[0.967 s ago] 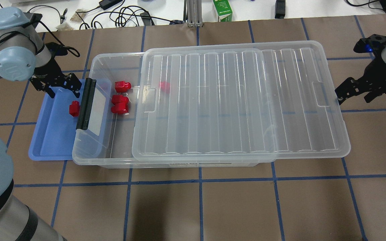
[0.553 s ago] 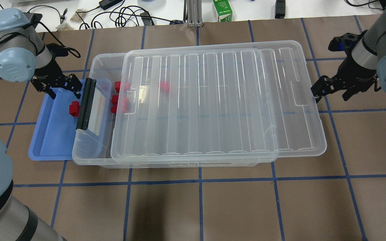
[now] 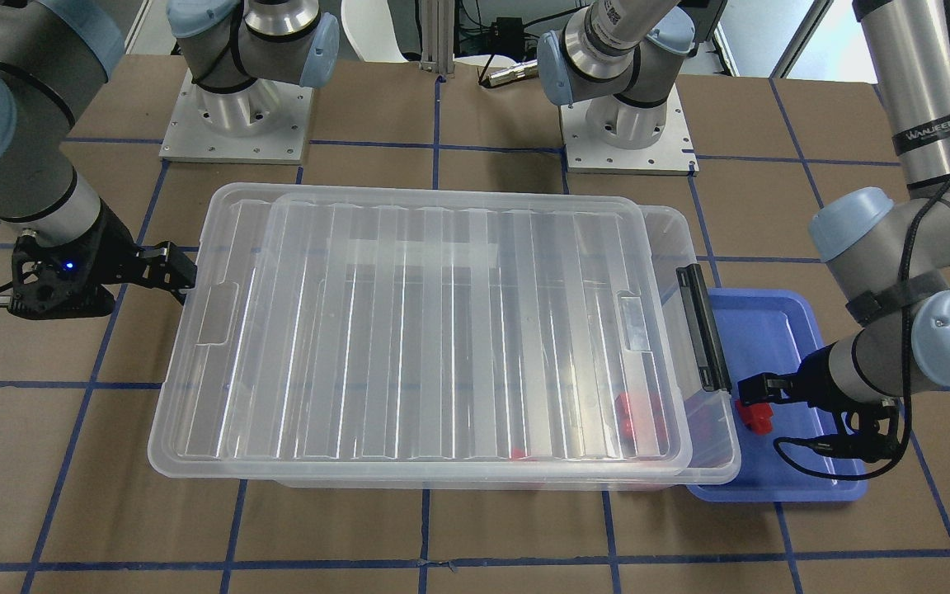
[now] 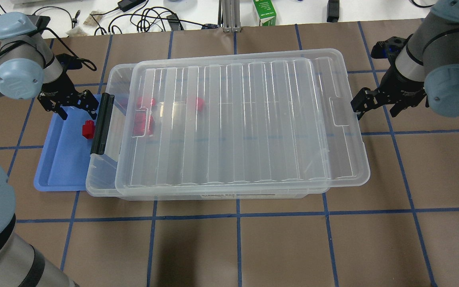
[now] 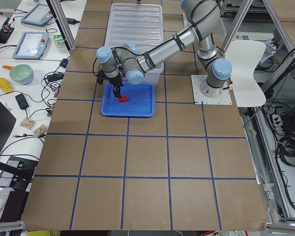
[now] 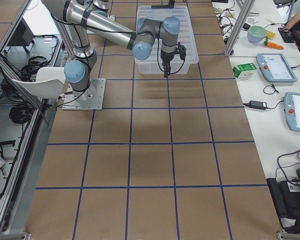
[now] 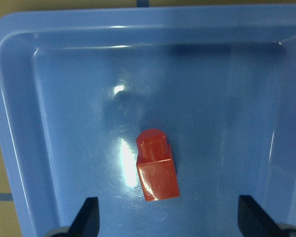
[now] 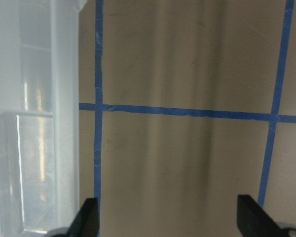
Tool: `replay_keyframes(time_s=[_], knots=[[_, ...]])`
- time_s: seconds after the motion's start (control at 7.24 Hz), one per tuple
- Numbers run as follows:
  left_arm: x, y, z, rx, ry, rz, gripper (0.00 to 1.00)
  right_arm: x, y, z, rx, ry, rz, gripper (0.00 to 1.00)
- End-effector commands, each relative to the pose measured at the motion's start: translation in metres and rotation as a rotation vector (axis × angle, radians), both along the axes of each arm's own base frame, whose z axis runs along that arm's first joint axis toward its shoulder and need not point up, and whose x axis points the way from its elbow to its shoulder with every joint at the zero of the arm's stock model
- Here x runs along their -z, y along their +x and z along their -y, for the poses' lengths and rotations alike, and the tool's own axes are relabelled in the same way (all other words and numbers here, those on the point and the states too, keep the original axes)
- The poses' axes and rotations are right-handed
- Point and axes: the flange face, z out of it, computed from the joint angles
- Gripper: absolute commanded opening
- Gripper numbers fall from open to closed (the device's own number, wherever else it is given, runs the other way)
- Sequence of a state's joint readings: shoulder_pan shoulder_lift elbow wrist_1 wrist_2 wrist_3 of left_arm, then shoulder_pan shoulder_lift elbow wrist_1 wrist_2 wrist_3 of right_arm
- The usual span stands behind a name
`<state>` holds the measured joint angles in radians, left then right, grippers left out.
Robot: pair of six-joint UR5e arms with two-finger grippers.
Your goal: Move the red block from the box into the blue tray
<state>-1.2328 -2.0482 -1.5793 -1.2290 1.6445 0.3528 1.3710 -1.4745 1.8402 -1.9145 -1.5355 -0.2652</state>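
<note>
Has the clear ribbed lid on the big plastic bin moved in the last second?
Yes. The clear ribbed lid slid along the clear plastic bin, toward its black latch.

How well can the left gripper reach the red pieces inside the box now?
Probably not: the lid covers the red pieces in the box, leaving only a narrow gap near the left gripper.

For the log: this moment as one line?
block: in tray | left gripper: open over block | right gripper: open, at lid end | lid: offset on box
</note>
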Motion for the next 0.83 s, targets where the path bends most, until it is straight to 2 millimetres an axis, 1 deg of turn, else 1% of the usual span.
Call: replay_keyframes(time_s=[0.0,0.28,0.41,0.55,0.69], knots=[[-0.028,-0.004,-0.002,0.004,-0.016,0.006,1.0,0.0,0.023,-0.001,-0.004,-0.005,-0.002,0.99],[-0.094,-0.013,-0.017,0.007,-0.097,0.037,1.0,0.003,0.027,0.002,-0.013,-0.013,-0.003,0.99],[-0.126,-0.023,-0.027,0.016,-0.119,0.042,1.0,-0.003,0.026,0.008,-0.033,-0.042,-0.009,1.0],[-0.156,-0.052,-0.036,0.046,-0.132,0.045,1.0,-0.01,0.018,0.013,-0.033,-0.06,-0.022,1.0],[-0.188,-0.087,-0.05,0.063,-0.158,0.051,1.0,-0.039,0.012,0.022,-0.031,-0.101,-0.039,1.0]])
